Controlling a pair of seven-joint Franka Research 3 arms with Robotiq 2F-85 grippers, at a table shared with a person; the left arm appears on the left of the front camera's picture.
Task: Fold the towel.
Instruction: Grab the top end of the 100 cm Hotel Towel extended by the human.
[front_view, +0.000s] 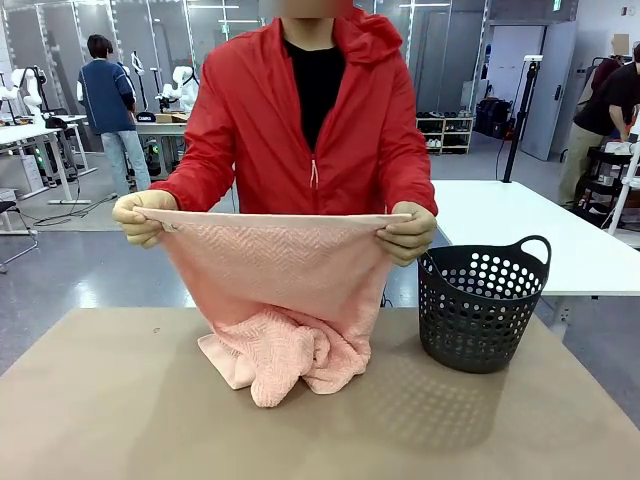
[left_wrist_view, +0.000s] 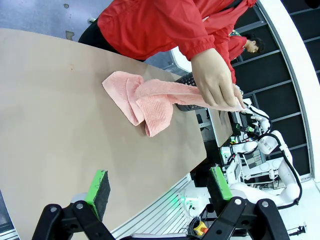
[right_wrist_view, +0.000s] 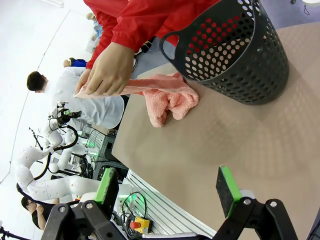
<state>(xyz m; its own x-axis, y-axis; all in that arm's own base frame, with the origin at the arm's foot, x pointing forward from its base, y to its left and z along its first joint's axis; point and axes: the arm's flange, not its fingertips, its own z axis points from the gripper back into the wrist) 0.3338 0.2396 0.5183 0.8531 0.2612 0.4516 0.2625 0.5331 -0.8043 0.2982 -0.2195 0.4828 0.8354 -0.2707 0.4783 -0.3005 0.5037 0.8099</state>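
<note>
Towel (front_view: 280, 300): salmon-pink and held up over the far middle of the table (front_view: 120, 400). The plain hem was stretched taut along the top and the lower part sat slumped in a crumpled heap on the tabletop. One person's hand (front_view: 140, 216) was clenched on one top corner and the other hand (front_view: 408, 233) on the opposite corner, both grasping the hem. The left wrist view showed the same thing, with the near hand closed over the towel's edge and the bunched end lying on the table.

Progress, my read: basically at the start. No clean fold was visible and nothing was laid flat. The cloth was only being held up and spread by the person. Left to do is to get it flat or squared, fold it over, and probably fold it again.

Left gripper (left_wrist_view: 159, 185) had its jaws wide apart, held nothing, and hung high over the near table edge, well apart from the towel. Right gripper (right_wrist_view: 166, 187) was the same, spread and empty, well back from it.

Around it, the black perforated basket (front_view: 480, 310) stood upright just beside the towel on the robot's right, and I couldn't tell if they touched. It would likely crowd any reach from that side. The person in the red jacket (front_view: 300, 120) stood right behind the towel, and their hands held both corners, so those were taken for now.
</note>
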